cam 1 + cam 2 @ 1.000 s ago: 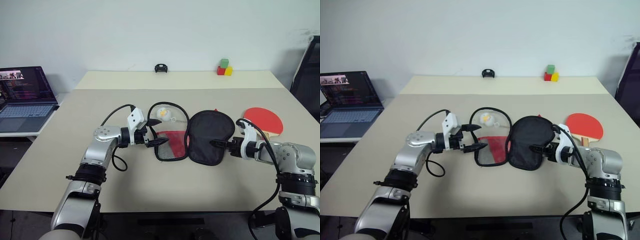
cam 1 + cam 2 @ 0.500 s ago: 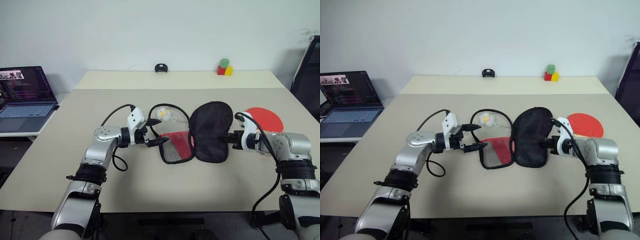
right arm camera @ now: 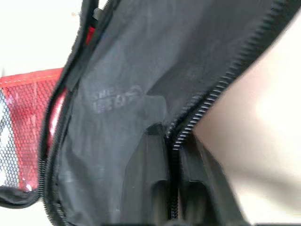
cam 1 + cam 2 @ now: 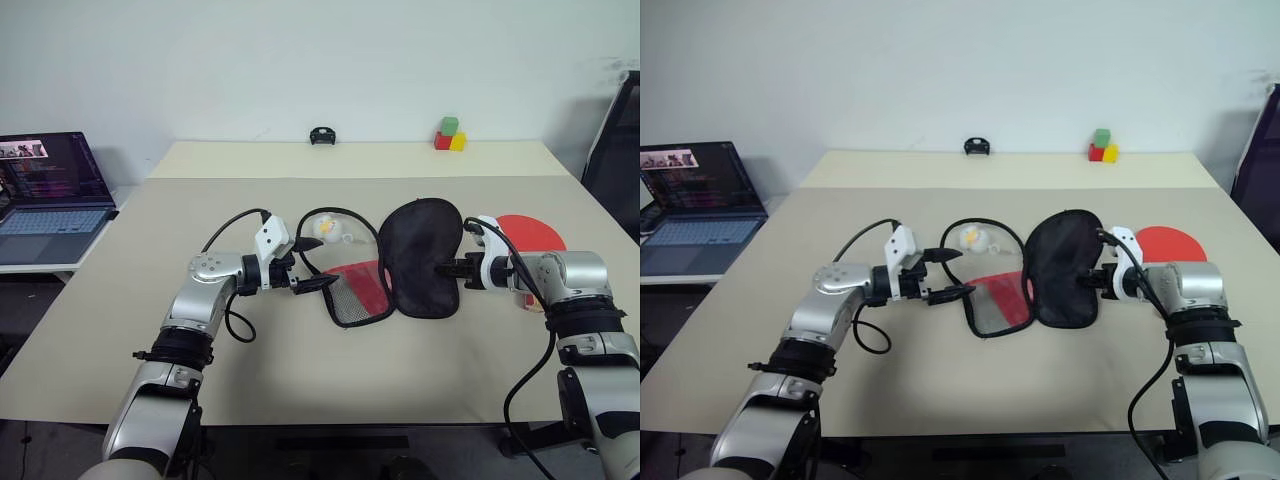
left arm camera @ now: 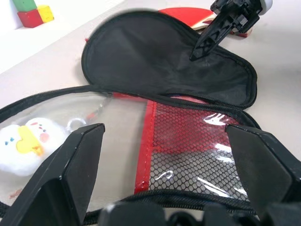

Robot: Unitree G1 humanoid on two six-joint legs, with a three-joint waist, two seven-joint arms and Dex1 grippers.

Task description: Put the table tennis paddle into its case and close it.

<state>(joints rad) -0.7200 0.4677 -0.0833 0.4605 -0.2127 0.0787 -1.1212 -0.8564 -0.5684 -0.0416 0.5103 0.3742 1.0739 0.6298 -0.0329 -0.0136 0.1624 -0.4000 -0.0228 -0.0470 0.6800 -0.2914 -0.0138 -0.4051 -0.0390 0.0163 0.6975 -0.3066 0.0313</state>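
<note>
Black fabric half of the case [image 4: 423, 258] sits mid-frame on the beige counter [image 4: 300, 370], unzipped and spread open, its red-and-mesh half [image 4: 358, 292] lying flat just left of it. Right pincer [image 4: 441, 269] comes in from the right, its fingers [image 3: 162, 188] together and clamped on the zipper edge of the black half, seen close in the right wrist view. Left pincer [image 4: 318, 271] hovers at the mesh half's left edge, fingers [image 5: 70, 169] wide apart, nothing gripped between them. A white-yellow zipper charm [image 4: 327, 228] lies under the clear panel at the upper left of the case. The table tennis paddle [image 4: 532, 232] lies on the counter right of center, behind the right arm, outside the case; only part of its red face and part of its handle show. Further back: small black object [image 4: 320, 136] at center top, red, green and yellow blocks [image 4: 448, 135] right of it. Open laptop [image 4: 45, 195] at far left on a separate surface.
</note>
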